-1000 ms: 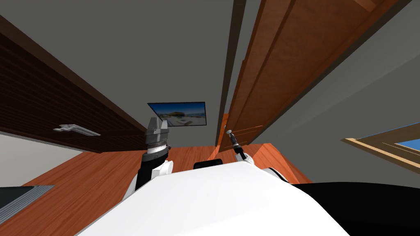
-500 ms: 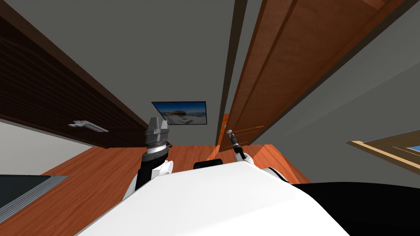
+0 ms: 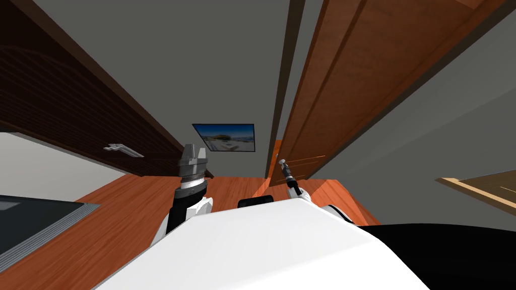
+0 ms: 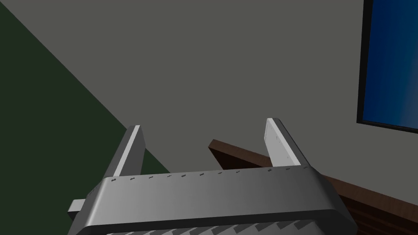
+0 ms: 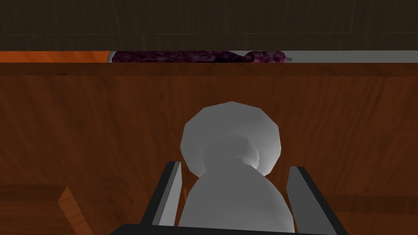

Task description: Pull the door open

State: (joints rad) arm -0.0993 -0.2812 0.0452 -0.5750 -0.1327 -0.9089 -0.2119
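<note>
Door [image 3: 352,75] — how is it standing?
It is standing ajar, reddish-brown wood, with its edge a little apart from the dark frame [image 3: 283,75].
What is the right gripper [image 5: 234,165] doing?
It is clamping the grey knob [image 5: 230,130] on the door's face near that free edge — both fingers [image 5: 173,196] are pressing the knob's sides.
And the left gripper [image 4: 204,124]?
It is hanging off to the left of the door, clear of it, with its fingers spread wide and gripping nothing.
Anything showing past the door?
A purple strip [image 5: 196,56] is showing in the gap between door and frame; I cannot tell what it is.
</note>
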